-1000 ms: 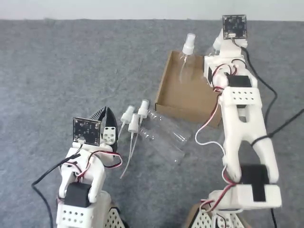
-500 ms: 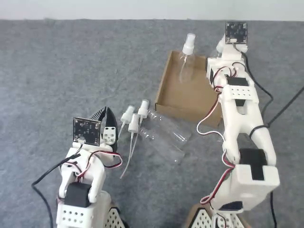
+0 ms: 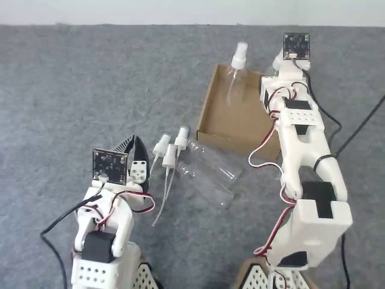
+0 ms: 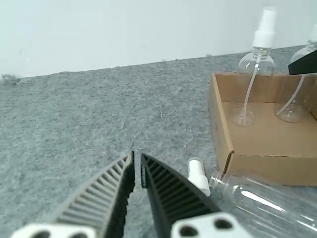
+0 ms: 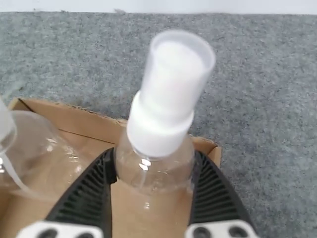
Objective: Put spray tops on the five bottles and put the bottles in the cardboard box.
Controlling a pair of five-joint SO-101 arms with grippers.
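Bottles counted: four. Two stand upright in the cardboard box (image 3: 206, 108); two lie on the grey table (image 3: 72, 90) just in front of it.

Box contents:
- Held bottle (image 5: 153, 173), clear, white spray top fitted, upright near a far corner of the box. My right gripper (image 5: 153, 156) has a finger pressed against each side of its body below the neck.
- Free-standing bottle (image 3: 236, 84), also capped with a spray top, its dip tube visible inside. It stands beside the held one, toward the box's other far corner. The two are close, but I cannot tell whether they touch.

On the table:
- Upper lying bottle (image 3: 213, 159) and lower lying bottle (image 3: 207, 185), side by side and roughly parallel, necks pointing toward my left arm. The upper one lies just beside the box's near wall.
- Spray tops (image 3: 169, 155): three white heads clustered at the necks of the lying bottles. Three thin dip tubes trail from the cluster across the table toward my left arm's base. I cannot tell which heads, if any, are seated on a neck.

My left gripper (image 4: 137, 156) sits low over the table near the cluster, to the side away from the box. Its fingers are almost together with only a narrow slit between them, and it holds nothing.
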